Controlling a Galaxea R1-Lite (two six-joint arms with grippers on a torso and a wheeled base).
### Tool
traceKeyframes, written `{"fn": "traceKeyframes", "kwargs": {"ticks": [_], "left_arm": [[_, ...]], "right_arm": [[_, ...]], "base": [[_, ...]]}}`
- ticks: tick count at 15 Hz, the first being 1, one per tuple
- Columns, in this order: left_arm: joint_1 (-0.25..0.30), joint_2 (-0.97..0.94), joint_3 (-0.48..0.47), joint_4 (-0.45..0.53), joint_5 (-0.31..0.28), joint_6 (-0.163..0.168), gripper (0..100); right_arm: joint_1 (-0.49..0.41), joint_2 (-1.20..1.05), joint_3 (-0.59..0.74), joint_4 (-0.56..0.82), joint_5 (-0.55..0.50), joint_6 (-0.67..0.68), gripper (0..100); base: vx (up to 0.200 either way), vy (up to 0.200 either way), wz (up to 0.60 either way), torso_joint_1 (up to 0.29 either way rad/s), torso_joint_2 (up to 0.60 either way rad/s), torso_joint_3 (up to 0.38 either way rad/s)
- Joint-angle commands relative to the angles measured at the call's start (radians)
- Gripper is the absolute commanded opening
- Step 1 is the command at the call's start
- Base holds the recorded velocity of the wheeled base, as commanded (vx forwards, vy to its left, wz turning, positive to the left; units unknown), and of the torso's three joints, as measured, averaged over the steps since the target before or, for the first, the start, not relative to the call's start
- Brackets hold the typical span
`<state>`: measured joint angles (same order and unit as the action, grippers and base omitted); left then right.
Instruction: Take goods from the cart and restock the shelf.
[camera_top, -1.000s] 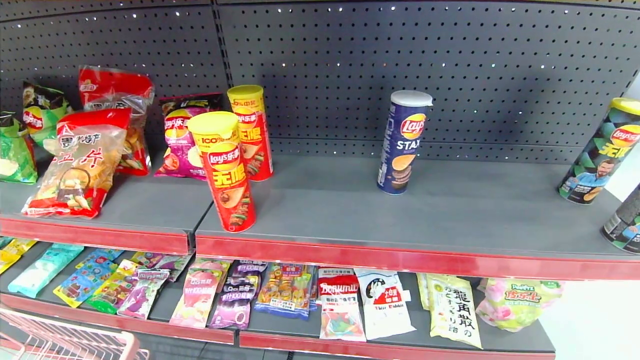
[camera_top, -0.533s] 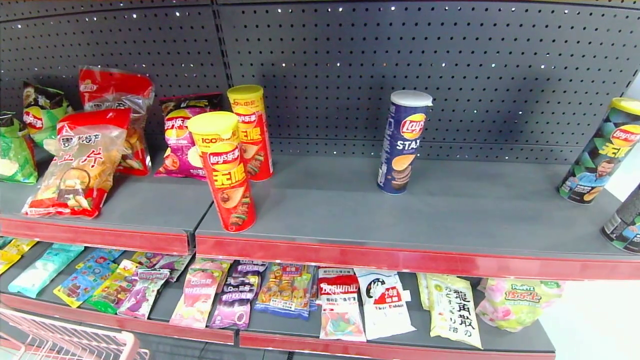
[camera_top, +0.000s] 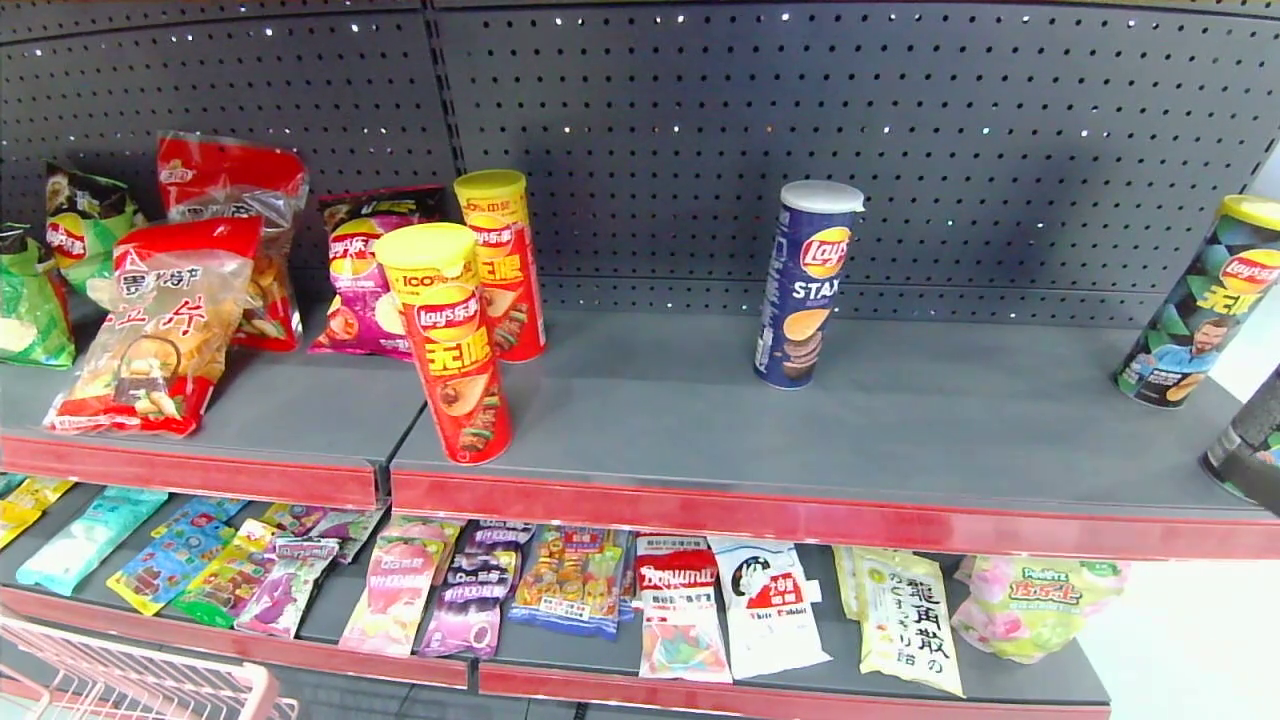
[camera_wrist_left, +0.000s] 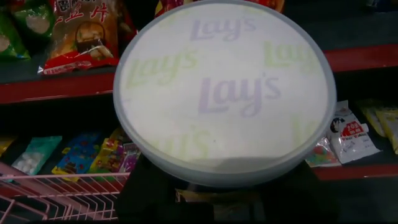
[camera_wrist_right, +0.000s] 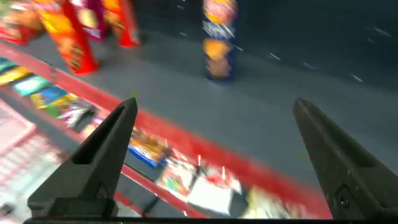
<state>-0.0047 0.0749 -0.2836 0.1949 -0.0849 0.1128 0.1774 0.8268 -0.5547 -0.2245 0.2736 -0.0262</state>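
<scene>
Head view, upper shelf: the upper shelf (camera_top: 900, 440) runs across the middle of the frame. It is grey with a red front lip and backs onto a dark pegboard (camera_top: 800, 100).
Head view, cans: a blue can (camera_top: 808, 285) stands upright right of centre, well apart from the rest. A front red can (camera_top: 447, 345) stands near the lip left of centre, with a rear red can (camera_top: 503, 268) just behind it. A green-and-black can (camera_top: 1195, 305) stands at the right edge, and part of another dark can (camera_top: 1240, 450) is cut off below it.
Head view, bags: snack bags (camera_top: 160, 330) lean and lie at the left end of the upper shelf.
Head view, lower shelf: the lower shelf (camera_top: 1040, 680) along the bottom carries a row of flat candy packs (camera_top: 575, 580).
Head view, cart: a corner of the pink cart (camera_top: 150, 685) shows at the lower left.
Left wrist view, task can: a white-lidded can (camera_wrist_left: 224, 93) faces the camera lid-first. It is held up in front of the shelves, with the pink cart wire (camera_wrist_left: 62, 193) beneath it.
Left wrist view, claw: the left claw (camera_wrist_left: 217, 202) is clamped on that can, and its dark body shows from under the lid.
Right wrist view, claw: the right claw (camera_wrist_right: 214, 162) hangs before the upper shelf's red lip, its jaws wide apart with only the shelf seen between them.
Right wrist view, beyond: the blue can (camera_wrist_right: 219, 40) stands upright past the gap, blurred, and the red cans are off to one side.
</scene>
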Motion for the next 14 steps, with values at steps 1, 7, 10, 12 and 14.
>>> {"fn": "traceKeyframes", "kwargs": {"ticks": [1, 7, 10, 12, 14], "left_arm": [[0.0, 0.008, -0.006, 0.0, 0.005, 0.001, 0], [0.0, 0.005, -0.008, 0.0, 0.027, 0.004, 0], [0.0, 0.011, -0.008, 0.0, 0.027, 0.005, 0], [0.0, 0.011, -0.008, 0.0, 0.027, 0.005, 0], [0.0, 0.011, -0.006, 0.0, 0.027, 0.005, 0]], "right_arm": [[0.154, 0.643, -0.312, -0.245, 0.15, 0.008, 100], [0.07, 0.957, -0.521, -0.286, 0.167, -0.152, 100], [0.056, 1.0, -0.53, -0.289, 0.191, -0.153, 100], [0.037, 1.008, -0.536, -0.289, 0.193, -0.153, 100], [0.019, 1.02, -0.557, -0.289, 0.213, -0.153, 100]], "base": [[0.0, 0.0, 0.0, 0.0, 0.0, 0.0], [0.0, 0.0, 0.0, 0.0, 0.0, 0.0], [0.0, 0.0, 0.0, 0.0, 0.0, 0.0], [0.0, 0.0, 0.0, 0.0, 0.0, 0.0], [0.0, 0.0, 0.0, 0.0, 0.0, 0.0]]}}
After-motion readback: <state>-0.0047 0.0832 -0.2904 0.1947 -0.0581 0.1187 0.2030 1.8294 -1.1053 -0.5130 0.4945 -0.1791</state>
